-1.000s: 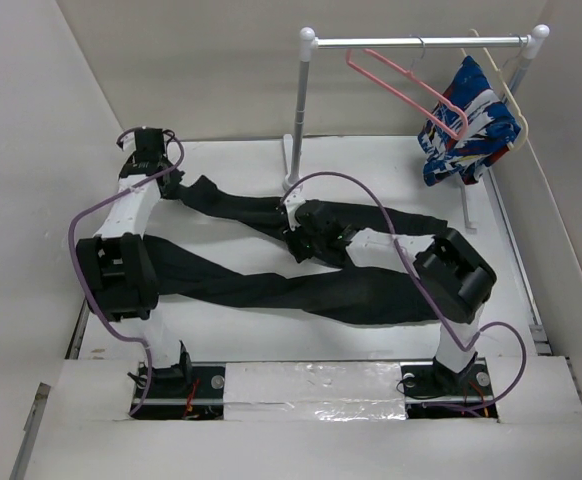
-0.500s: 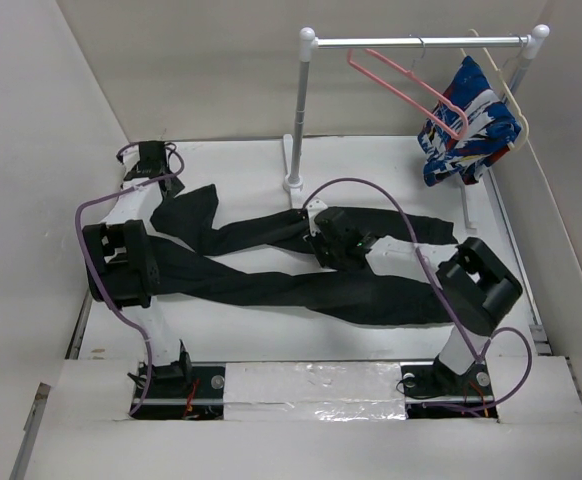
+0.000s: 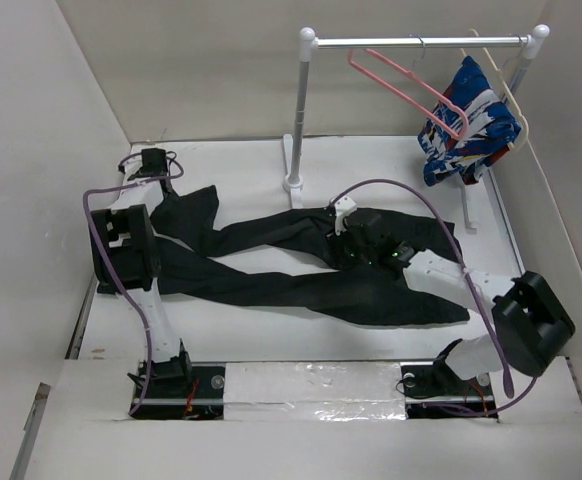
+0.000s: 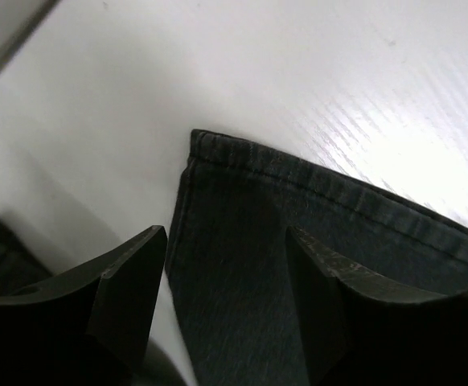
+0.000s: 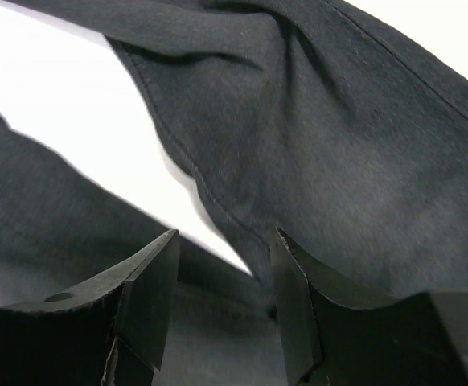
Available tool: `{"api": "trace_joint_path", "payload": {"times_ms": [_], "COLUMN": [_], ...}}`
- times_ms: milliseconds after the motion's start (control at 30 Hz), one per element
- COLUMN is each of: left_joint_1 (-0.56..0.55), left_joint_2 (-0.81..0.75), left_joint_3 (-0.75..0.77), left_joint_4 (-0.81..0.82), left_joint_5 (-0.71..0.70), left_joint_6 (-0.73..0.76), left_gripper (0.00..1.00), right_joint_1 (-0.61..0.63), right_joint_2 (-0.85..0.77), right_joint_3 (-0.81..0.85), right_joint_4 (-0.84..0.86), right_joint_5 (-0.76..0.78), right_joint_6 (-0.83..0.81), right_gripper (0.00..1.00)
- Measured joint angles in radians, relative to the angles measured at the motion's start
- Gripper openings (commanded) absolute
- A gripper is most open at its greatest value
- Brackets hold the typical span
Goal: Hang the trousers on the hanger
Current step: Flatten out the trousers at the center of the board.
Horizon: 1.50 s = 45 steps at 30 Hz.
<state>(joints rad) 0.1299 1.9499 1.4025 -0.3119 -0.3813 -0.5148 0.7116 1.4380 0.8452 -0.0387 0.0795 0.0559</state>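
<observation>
The trousers (image 3: 301, 288) lie flat on the surface (image 3: 241, 160), across the middle of the top view, with both legs running toward the left of the frame and lying one above the other with a gap between them. The hanger (image 3: 411, 90) is on the rail (image 3: 421, 42) at the upper right, well apart from the trousers. Near it, at the far right, hangs a patterned garment (image 3: 466, 125) (its print is too small to read).

The left arm is folded at the left edge of the frame, and the left tool (image 3: 157, 163) is at the upper left, beside the end of one leg. In its wrist view the left tool (image 4: 224, 241) stands wide over the hemmed corner of this leg and grips nothing.

The right arm bends at the lower right and reaches to the centre. The right tool (image 3: 356, 235) is over the cloth there. In its wrist view the right tool (image 5: 224, 241) is parted above a seamed fold, with nothing between the fingers.
</observation>
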Motion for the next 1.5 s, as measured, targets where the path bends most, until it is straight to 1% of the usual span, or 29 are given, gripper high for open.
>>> {"api": "trace_joint_path", "payload": {"times_ms": [133, 167, 300, 333, 367, 400, 433, 567, 633, 733, 800, 867, 900, 1033, 1067, 1100, 1167, 1233, 1267, 1333, 1400, 1500], "left_joint_1": [0.003, 0.007, 0.027, 0.031, 0.034, 0.036, 0.037, 0.049, 0.049, 0.05, 0.051, 0.051, 0.049, 0.049, 0.049, 0.049, 0.049, 0.05, 0.05, 0.051, 0.05, 0.051], "left_joint_2": [0.079, 0.087, 0.093, 0.096, 0.097, 0.098, 0.099, 0.098, 0.085, 0.002, -0.117, -0.276, -0.367, -0.745, -0.8, -0.845, -0.865, -0.822, -0.802, -0.727, -0.672, -0.648], "left_joint_3": [0.029, 0.029, 0.034, 0.038, 0.039, 0.039, 0.039, 0.039, 0.031, -0.011, -0.048, -0.086, -0.109, -0.262, -0.291, -0.303, -0.295, -0.291, -0.291, -0.296, -0.314, -0.322], "left_joint_4": [-0.001, -0.002, 0.012, 0.011, 0.016, 0.02, 0.025, 0.04, 0.051, 0.062, 0.064, 0.092, 0.119, 0.288, 0.308, 0.32, 0.343, 0.357, 0.355, 0.346, 0.312, 0.256], "left_joint_5": [0.011, 0.018, 0.05, 0.056, 0.058, 0.058, 0.059, 0.069, 0.086, 0.124, 0.152, 0.173, 0.18, 0.175, 0.169, 0.163, 0.151, 0.145, 0.144, 0.144, 0.145, 0.144], "left_joint_6": [0.002, 0.002, -0.006, -0.008, -0.01, -0.014, -0.019, -0.026, -0.033, -0.052, -0.07, -0.092, -0.103, -0.142, -0.149, -0.155, -0.167, -0.175, -0.179, -0.188, -0.198, -0.204], "left_gripper": [0.51, 0.47, 0.46, 0.43, 0.24, 0.09, 0.0, 0.0, 0.0, 0.0, 0.0, 0.0, 0.0, 0.0, 0.0, 0.0, 0.0, 0.0, 0.0, 0.0, 0.0, 0.0], "right_joint_1": [-0.017, -0.021, -0.036, -0.039, -0.046, -0.055, -0.069, -0.142, -0.177, -0.235, -0.286, -0.369, -0.414, -0.573, -0.61, -0.645, -0.716, -0.795, -0.834, -0.909, -0.975, -1.054], "right_joint_2": [-0.066, -0.076, -0.097, -0.105, -0.114, -0.124, -0.138, -0.206, -0.237, -0.277, -0.295, -0.312, -0.322, -0.393, -0.418, -0.443, -0.486, -0.504, -0.502, -0.487, -0.448, -0.313], "right_joint_3": [-0.056, -0.068, -0.098, -0.106, -0.114, -0.122, -0.131, -0.178, -0.196, -0.221, -0.236, -0.259, -0.274, -0.347, -0.364, -0.38, -0.404, -0.415, -0.415, -0.415, -0.414, -0.386], "right_joint_4": [0.027, 0.034, 0.054, 0.059, 0.063, 0.07, 0.073, 0.105, 0.115, 0.128, 0.129, 0.13, 0.13, 0.118, 0.113, 0.113, 0.111, 0.11, 0.11, 0.111, 0.121, 0.13], "right_joint_5": [-0.032, -0.037, -0.051, -0.054, -0.058, -0.061, -0.062, -0.067, -0.066, -0.06, -0.054, -0.053, -0.053, -0.052, -0.052, -0.052, -0.055, -0.065, -0.071, -0.077, -0.09, -0.14], "right_joint_6": [0.001, 0.001, 0.005, 0.007, 0.01, 0.014, 0.018, 0.04, 0.054, 0.076, 0.098, 0.122, 0.135, 0.19, 0.205, 0.216, 0.241, 0.261, 0.269, 0.283, 0.298, 0.319], "right_gripper": [0.51, 0.51, 0.49, 0.49, 0.48, 0.48, 0.48, 0.47, 0.51, 0.57, 0.64, 0.65, 0.71, 0.86, 0.86, 0.9, 0.9, 0.91, 0.93, 0.94, 0.94, 0.96]}}
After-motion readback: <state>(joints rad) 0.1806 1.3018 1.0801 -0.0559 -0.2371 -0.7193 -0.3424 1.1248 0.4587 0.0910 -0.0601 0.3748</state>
